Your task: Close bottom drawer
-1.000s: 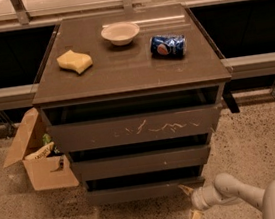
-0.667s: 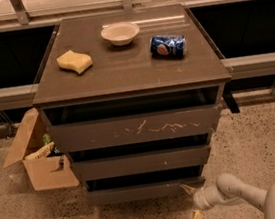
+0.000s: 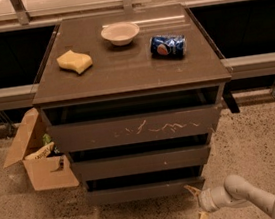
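Observation:
The bottom drawer (image 3: 143, 190) is the lowest, narrowest of three dark drawers in the cabinet. Its plain flat front stands out from the cabinet with a dark gap above it. My gripper (image 3: 196, 204) is low at the right, just in front of and below the drawer's right corner. Its two yellowish fingertips (image 3: 192, 190) are spread apart and hold nothing. The upper fingertip is close to the drawer's lower right corner; I cannot tell if it touches.
The top drawer (image 3: 135, 128) with white scratches and the middle drawer (image 3: 139, 162) also stand out. On the cabinet top lie a yellow sponge (image 3: 75, 61), a white bowl (image 3: 120, 33) and a blue can (image 3: 168, 46). An open cardboard box (image 3: 39, 159) stands on the floor at left.
The gripper has edged slightly up and toward the drawer's right corner. The drawers have not visibly moved.

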